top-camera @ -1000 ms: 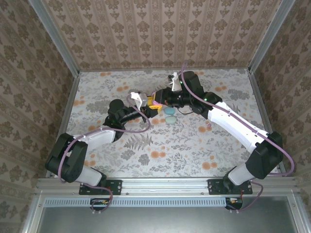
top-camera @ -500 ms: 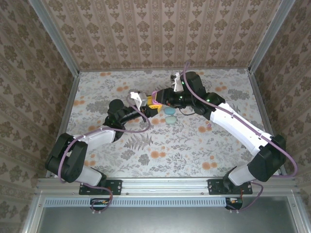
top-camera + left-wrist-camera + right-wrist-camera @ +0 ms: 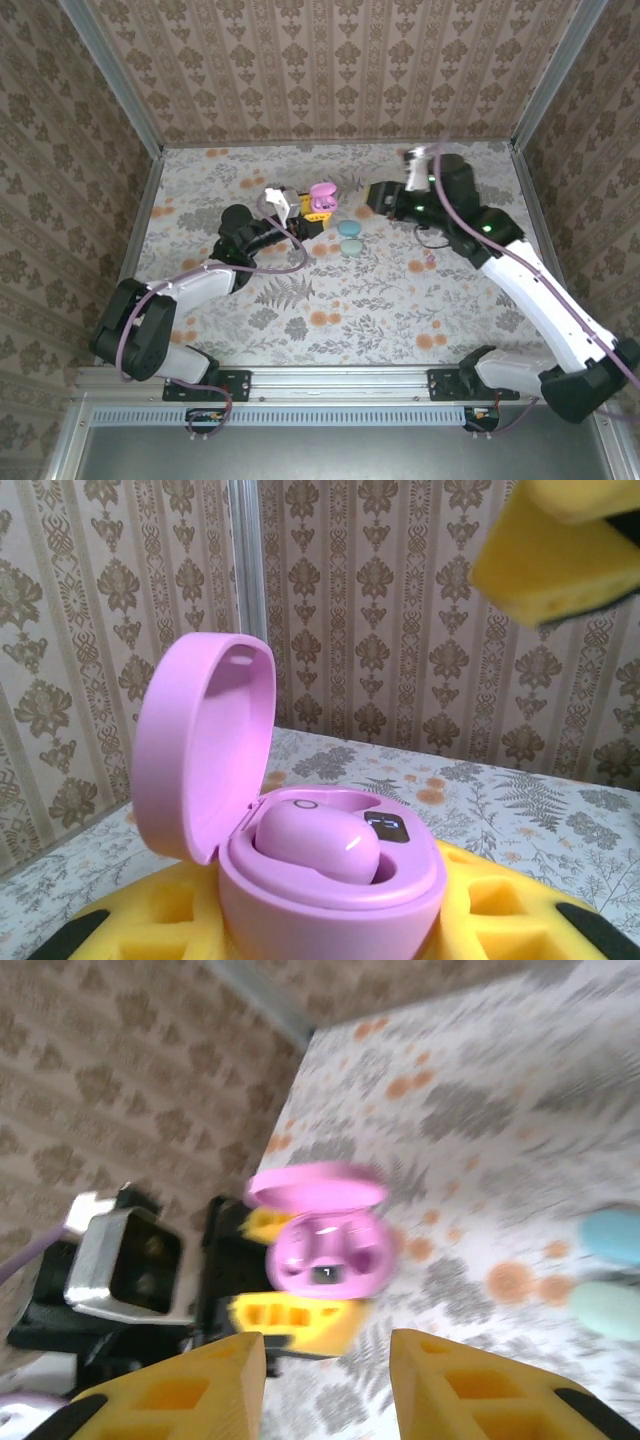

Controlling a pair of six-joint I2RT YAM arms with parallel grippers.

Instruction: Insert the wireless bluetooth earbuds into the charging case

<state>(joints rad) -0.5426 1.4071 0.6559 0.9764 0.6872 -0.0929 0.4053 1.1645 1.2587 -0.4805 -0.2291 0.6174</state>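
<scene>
The left claw (image 3: pixel 312 212) is clamped on the open pink case (image 3: pixel 321 197) and holds it well above the surface (image 3: pixel 330 300), at about 12 o'clock from the surface's middle. The left wrist view shows the lid (image 3: pixel 200 740) tipped back at 10 o'clock and one pink earbud (image 3: pixel 318 845) lying in the case's bowl, apparently seated. From here I cannot tell whether a second bud sits beside it.

The right claw (image 3: pixel 377 196) stands apart from the case, at its 3 o'clock. Its own camera shows the yellow fingers (image 3: pixel 180 1380) parted with nothing between them, so it is open and empty. A blue case (image 3: pixel 349 228) and a pale green case (image 3: pixel 351 246) lie on the surface at about 5 o'clock from the pink one, close together and closed as far as I can see.

I judge the step in hand to be the seating of a bud in the pink case, with that bud now in place. If the second well is empty, the next move calls for the right claw to find the matching bud and pinch it lightly. It would then lower the bud straight into the well while the left claw keeps the case level. If both wells are filled, the lid needs a gentle push shut.
</scene>
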